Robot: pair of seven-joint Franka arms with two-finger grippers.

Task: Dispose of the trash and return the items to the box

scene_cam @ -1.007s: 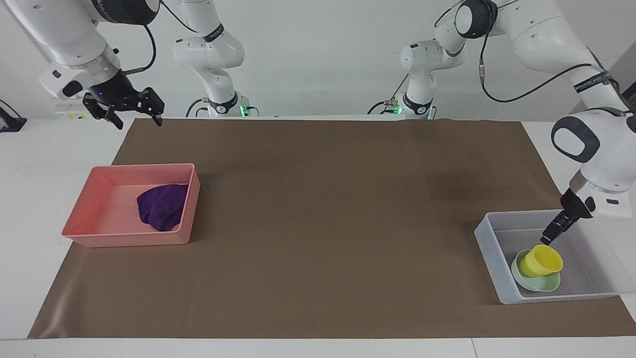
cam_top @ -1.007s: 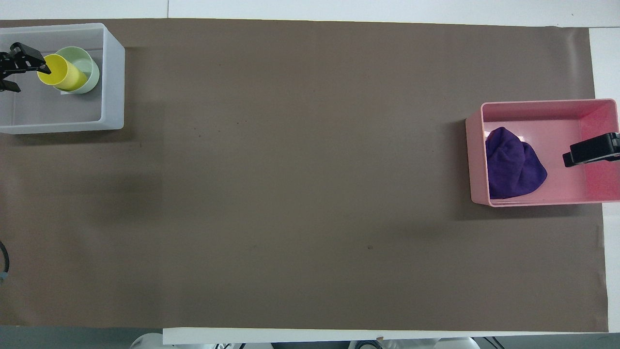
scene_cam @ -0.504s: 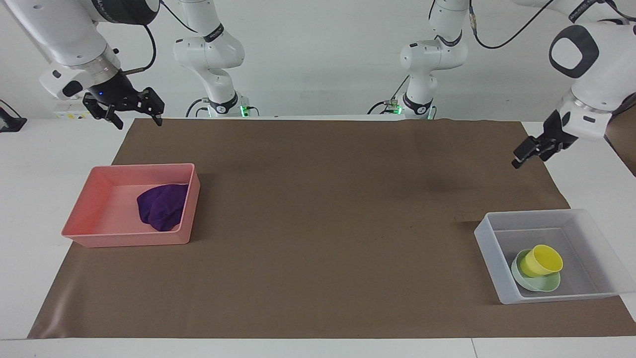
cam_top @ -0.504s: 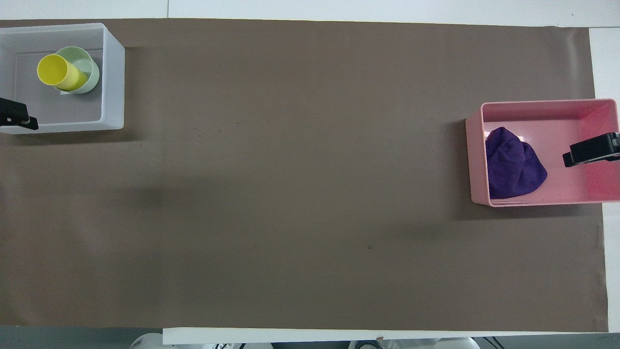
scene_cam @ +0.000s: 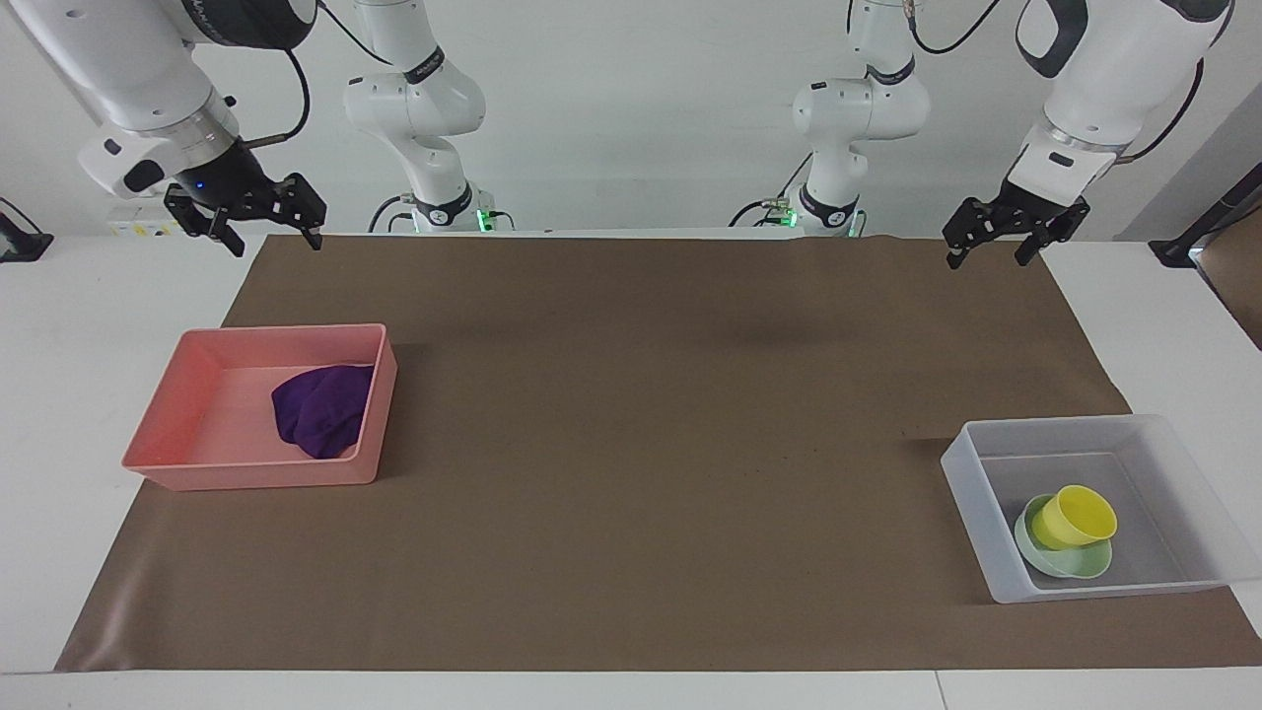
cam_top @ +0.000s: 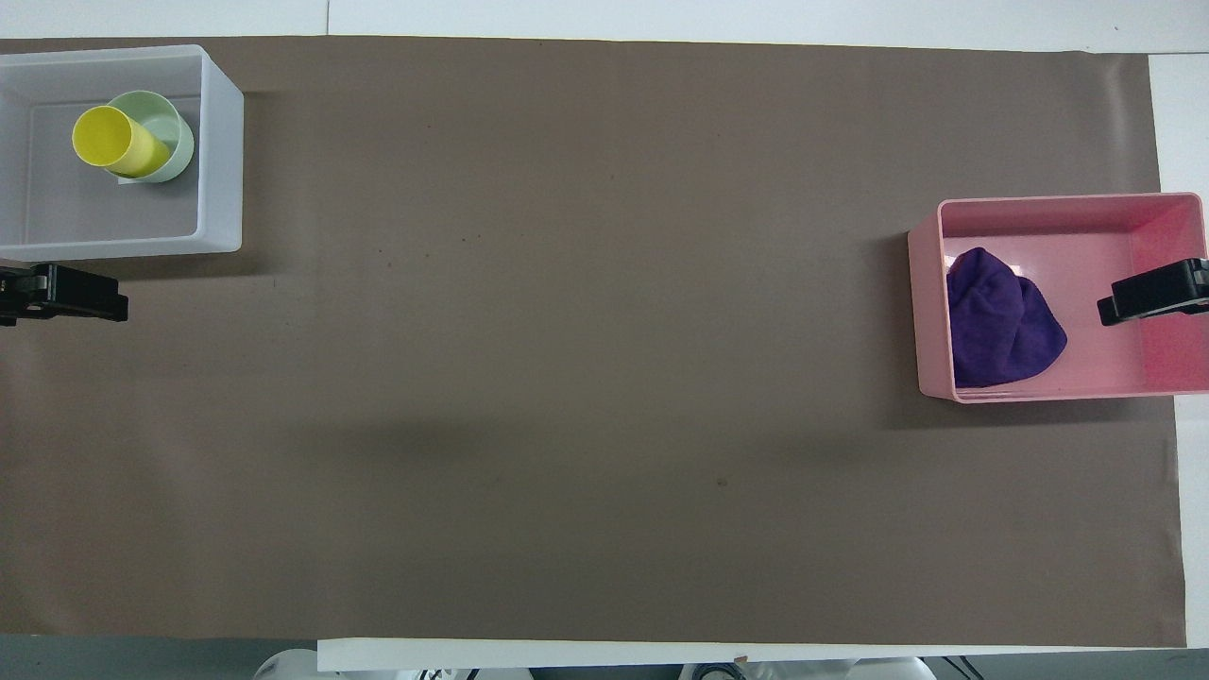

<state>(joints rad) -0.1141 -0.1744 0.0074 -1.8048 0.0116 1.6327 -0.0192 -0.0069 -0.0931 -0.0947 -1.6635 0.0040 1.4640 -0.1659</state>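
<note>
The purple cloth trash (scene_cam: 320, 409) (cam_top: 1001, 321) lies wadded in the pink tray (scene_cam: 256, 471) (cam_top: 1039, 210) at the right arm's end. The translucent grey box (scene_cam: 1114, 590) (cam_top: 219, 161) at the left arm's end holds the mint-green bowl (scene_cam: 1077, 566) (cam_top: 178, 144). The yellow cup (scene_cam: 1077, 515) (cam_top: 118, 142) rests tilted in that bowl. My left gripper (scene_cam: 986, 258) (cam_top: 94, 295) hangs open and holds nothing, high over the brown mat's left end. My right gripper (scene_cam: 276, 245) (cam_top: 1148, 293) waits open, raised high by the mat's right end; from above it overlaps the pink tray.
A brown mat (scene_cam: 641, 444) covers most of the white table, with both trays standing on it near its two ends. The arms' bases stand along the robots' edge of the table.
My left gripper has let go of the yellow cup, risen out of the grey box and swung back toward the robots. The cup stays tilted in the bowl. The right arm has not moved.
</note>
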